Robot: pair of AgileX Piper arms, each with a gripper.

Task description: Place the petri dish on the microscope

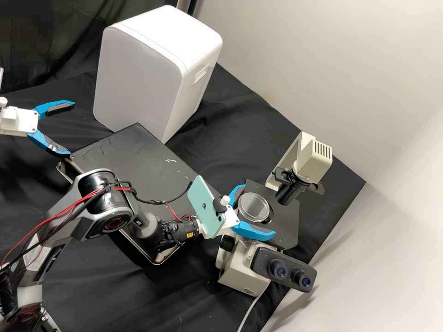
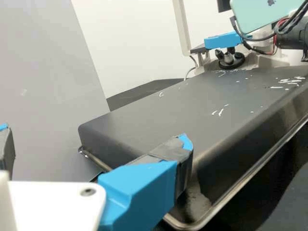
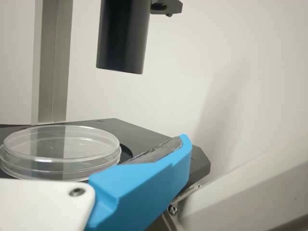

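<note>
Right gripper (image 1: pixel 258 211) spread wide around the petri dish (image 1: pixel 254 206), which lies flat on the microscope stage (image 1: pixel 288 223) under the lens. Its far finger is in plain view beside the dish, not pressing on it. Left gripper (image 1: pixel 69 128), also spread, hangs by the tray's (image 1: pixel 138 157) left corner.

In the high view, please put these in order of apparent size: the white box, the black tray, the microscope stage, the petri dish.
Largest: white box and black tray, about alike; the right arm covers part of the tray, so I do not rank them.
Then: microscope stage.
Smallest: petri dish.
</note>
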